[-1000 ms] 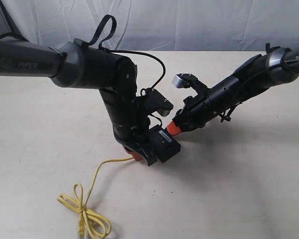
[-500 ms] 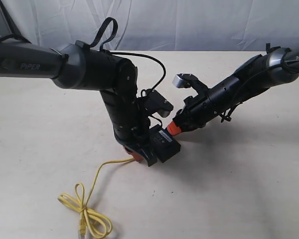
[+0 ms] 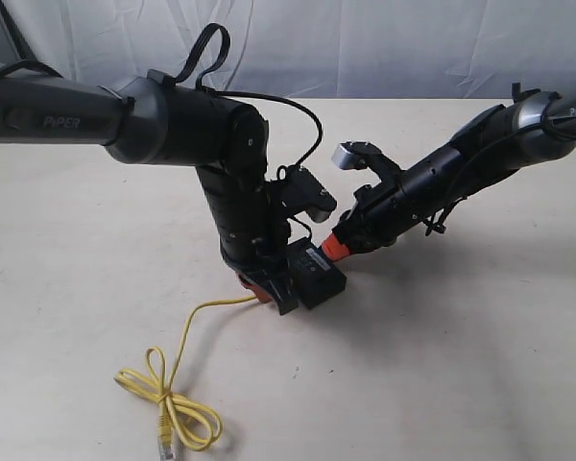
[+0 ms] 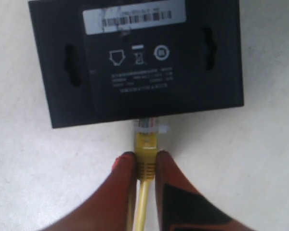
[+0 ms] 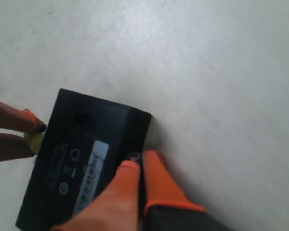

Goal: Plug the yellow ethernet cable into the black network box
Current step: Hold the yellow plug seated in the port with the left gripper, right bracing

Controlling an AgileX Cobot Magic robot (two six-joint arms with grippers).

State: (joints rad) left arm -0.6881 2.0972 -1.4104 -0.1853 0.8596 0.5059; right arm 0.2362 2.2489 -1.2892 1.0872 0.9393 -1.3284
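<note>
While left pincer (image 4: 143,157) clamps yellow ethernet cable (image 4: 147,142) | right pincer (image 5: 140,160) closed, touching black network box (image 5: 82,137)

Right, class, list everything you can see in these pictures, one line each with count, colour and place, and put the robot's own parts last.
yellow ethernet cable: one, bright yellow, clear plug at the box's side, the rest trailing over the table into a loose loop.
black network box: one, black with a pale barcode label, flat on the table between the two arms.
table: one, pale cream, under everything.
cloth backdrop: one, white, behind the table.
left arm: one, black; left jaws, orange-tipped, pinch the cable just behind its plug.
right arm: one, black; right jaws, orange-tipped, at the box's opposite edge, grip unclear.
</note>
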